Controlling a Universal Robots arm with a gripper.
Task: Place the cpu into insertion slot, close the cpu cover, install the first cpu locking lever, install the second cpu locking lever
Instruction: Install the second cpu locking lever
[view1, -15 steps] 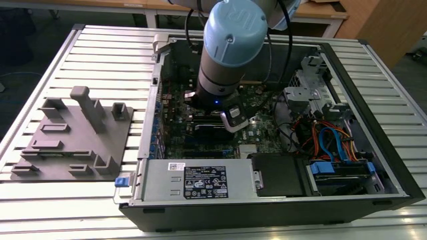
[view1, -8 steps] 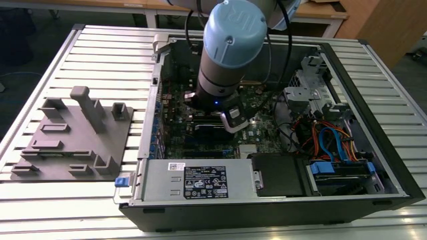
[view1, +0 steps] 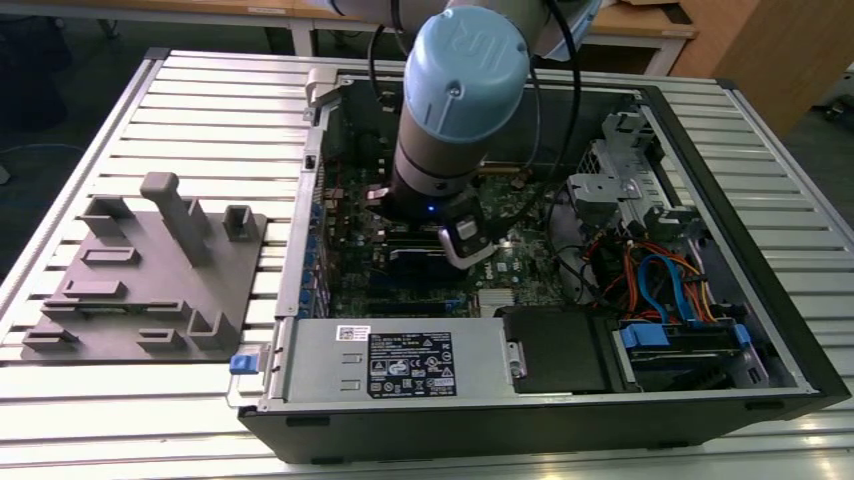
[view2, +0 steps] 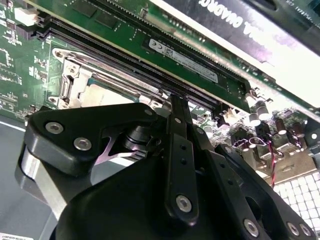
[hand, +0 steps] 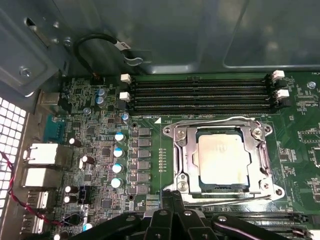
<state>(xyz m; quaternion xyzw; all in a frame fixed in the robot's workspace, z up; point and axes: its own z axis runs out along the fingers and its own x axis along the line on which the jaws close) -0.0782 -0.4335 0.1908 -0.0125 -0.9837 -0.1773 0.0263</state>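
One arm (view1: 461, 90), blue-capped at its joint, reaches down from the upper centre of the exterior view into an open computer case (view1: 534, 432). The case lies on its side on a slatted metal table (view1: 134, 420). Inside the case the gripper (view1: 470, 250) hangs close above the green motherboard (hand: 295, 125), near the middle of the frame. A silver power supply (view1: 387, 365) fills the near corner of the case, and coloured cables lie toward the exterior view's right. A grey fixture plate (view1: 147, 300) with upright pegs and blocks sits on the table at the exterior view's left, close beside the case.

In the first wrist view the cpu (hand: 223, 159) lies flat in its socket, pale metal face up. The cpu cover (hand: 184, 150) is down around it, so the chip shows through the square window. Thin wire rods (hand: 210, 119) run along two opposite edges of the frame; whether they are latched cannot be told. Four long memory slots (hand: 200, 92) run parallel to the socket on one side, just beside it.

The gripper's black fingers (hand: 169, 212) are drawn together, with nothing seen between them. Their tips stand at the socket edge farthest from the memory slots, near one wire rod. Contact with that rod cannot be told. In the second wrist view the black gripper body rises in front of the socket.
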